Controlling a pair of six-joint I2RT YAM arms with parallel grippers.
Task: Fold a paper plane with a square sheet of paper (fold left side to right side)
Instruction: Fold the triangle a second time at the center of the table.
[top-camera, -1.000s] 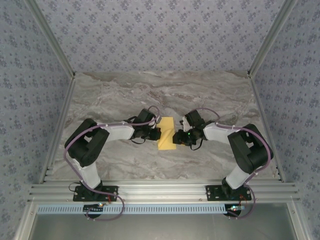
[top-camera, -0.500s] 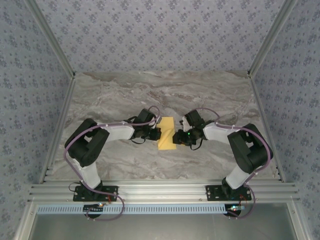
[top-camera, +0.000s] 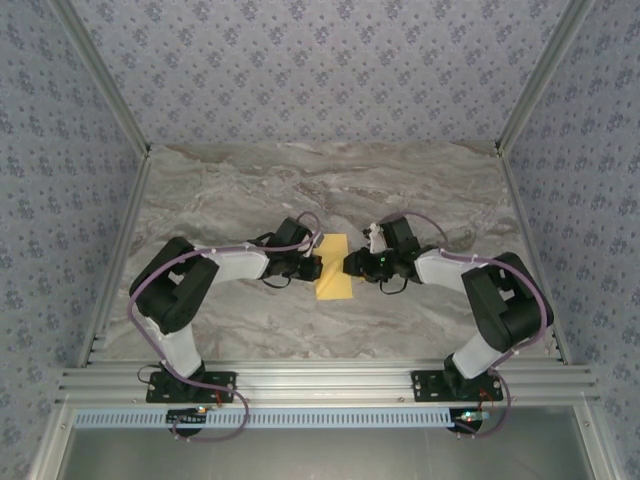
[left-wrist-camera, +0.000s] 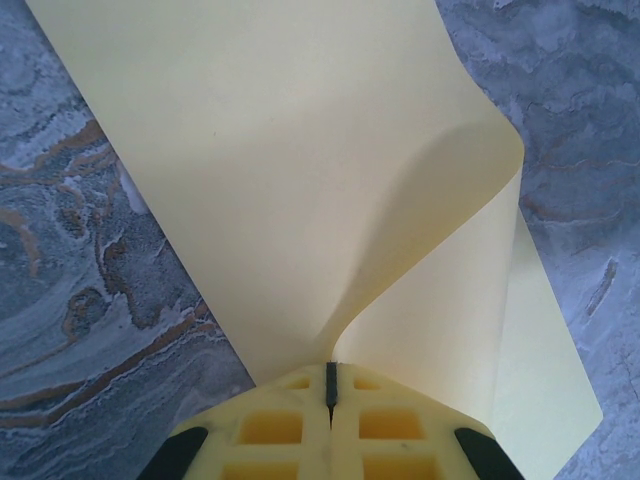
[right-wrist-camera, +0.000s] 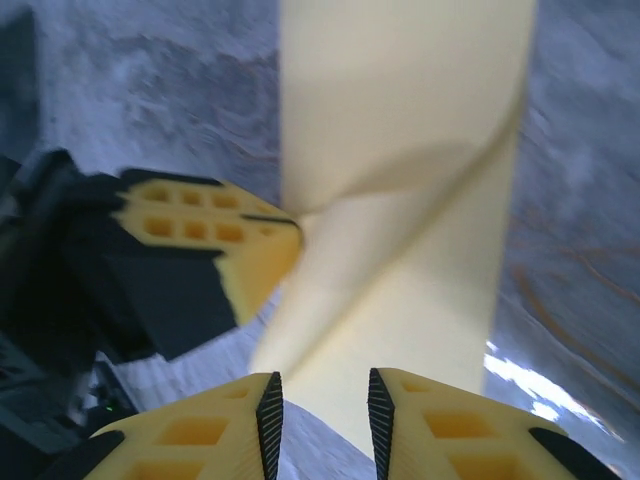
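Note:
The mustard-yellow square sheet of paper (top-camera: 334, 268) lies mid-table between both grippers, its left part lifted and curled over toward the right. In the left wrist view my left gripper (left-wrist-camera: 330, 368) is shut on the raised edge of the sheet (left-wrist-camera: 300, 170), which bends up from the marble. My right gripper (right-wrist-camera: 322, 400) stands open just short of the sheet (right-wrist-camera: 420, 250), nothing pinched between its ribbed pads (right-wrist-camera: 270, 405). The left gripper's yellow fingers (right-wrist-camera: 235, 240) show there, holding the paper's edge. From above, the left gripper (top-camera: 316, 266) and right gripper (top-camera: 350, 265) flank the sheet. The paper plane is not yet made.
Grey-brown marble tabletop (top-camera: 330, 185) stretches behind and to both sides of the paper. Aluminium frame rails (top-camera: 320, 380) run along the near edge, and patterned walls (top-camera: 320, 70) enclose the back and sides.
My right arm has shifted: its wrist swung back and up, and the gripper rose slightly, still by the sheet's edge. The left arm holds still, still clamping the paper.

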